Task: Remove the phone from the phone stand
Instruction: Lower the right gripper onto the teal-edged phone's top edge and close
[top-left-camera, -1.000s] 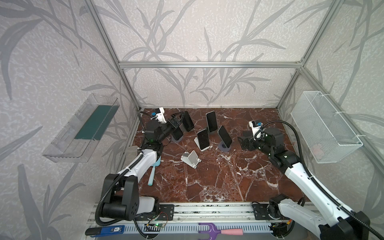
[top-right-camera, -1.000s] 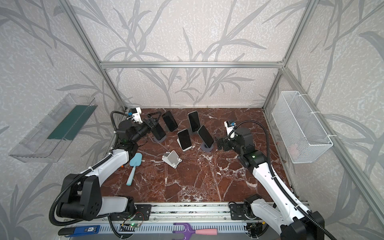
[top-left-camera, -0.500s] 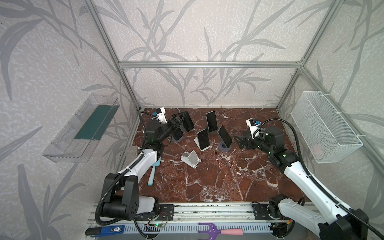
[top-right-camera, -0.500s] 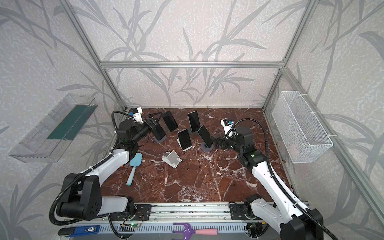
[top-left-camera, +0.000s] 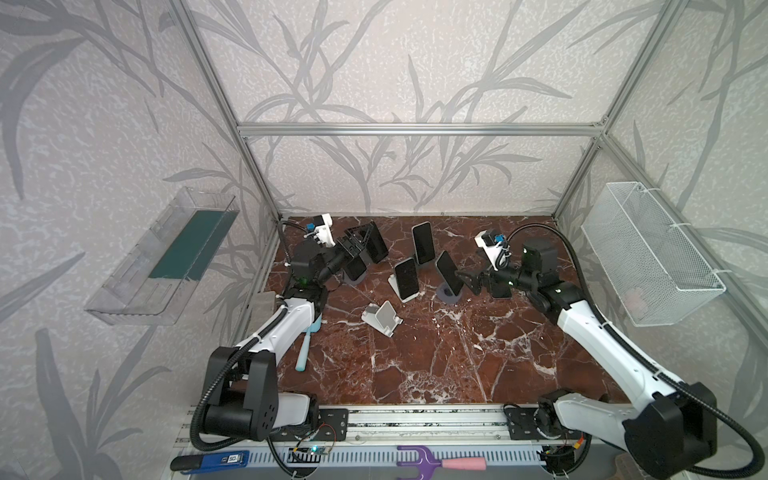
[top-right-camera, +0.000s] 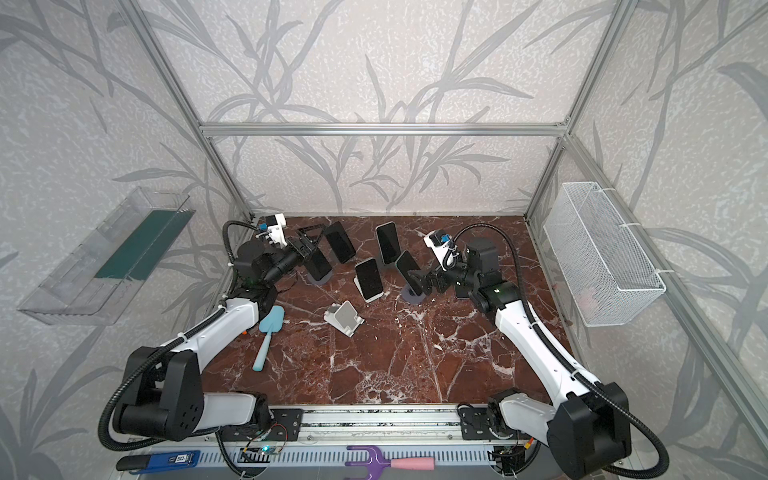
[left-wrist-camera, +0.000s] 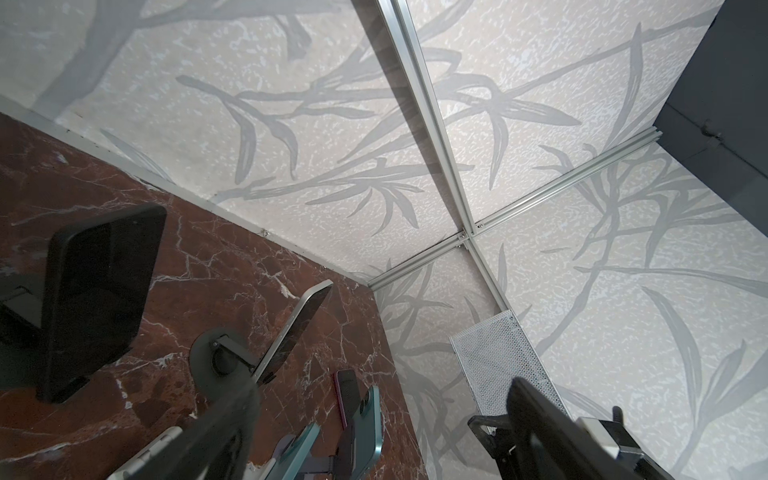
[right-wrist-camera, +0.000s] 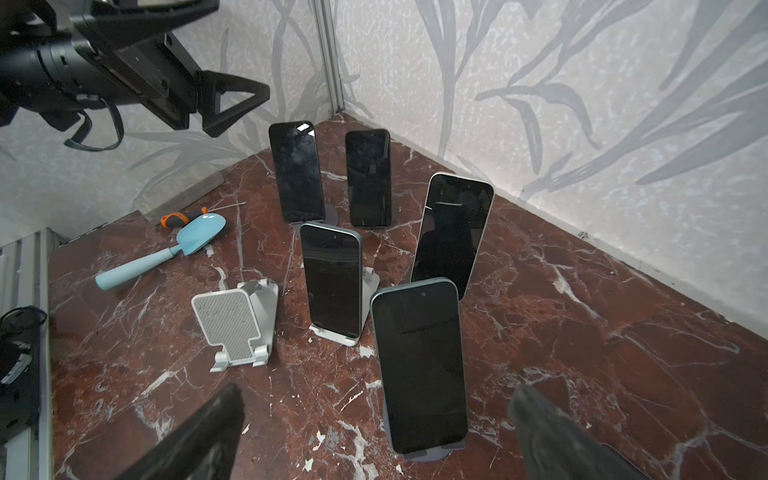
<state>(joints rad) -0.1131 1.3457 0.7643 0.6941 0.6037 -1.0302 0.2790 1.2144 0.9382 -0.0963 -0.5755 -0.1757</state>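
Now on the walls: wire basket (top-left-camera: 648, 257) with a blurred pinkish item (top-left-camera: 633, 297); clear tray (top-left-camera: 124, 286) with a green sheet (top-left-camera: 189, 245).
Right gripper (top-left-camera: 464, 279): spread wide, empty.
Left gripper (top-left-camera: 356, 244): open, empty, above the back-left phones (top-left-camera: 376, 247).
Phone (right-wrist-camera: 419, 370): upright on its dark stand (top-left-camera: 449, 297), screen toward the right gripper, just ahead of its fingers (right-wrist-camera: 199, 440).

The left arm (top-left-camera: 286, 328) reaches toward the back left corner, with the left gripper (top-left-camera: 358, 243) raised, jaws spread wide and empty. The right arm (top-left-camera: 598, 332) stretches inward. The right gripper (top-left-camera: 465, 281) points leftward, jaws wide apart.
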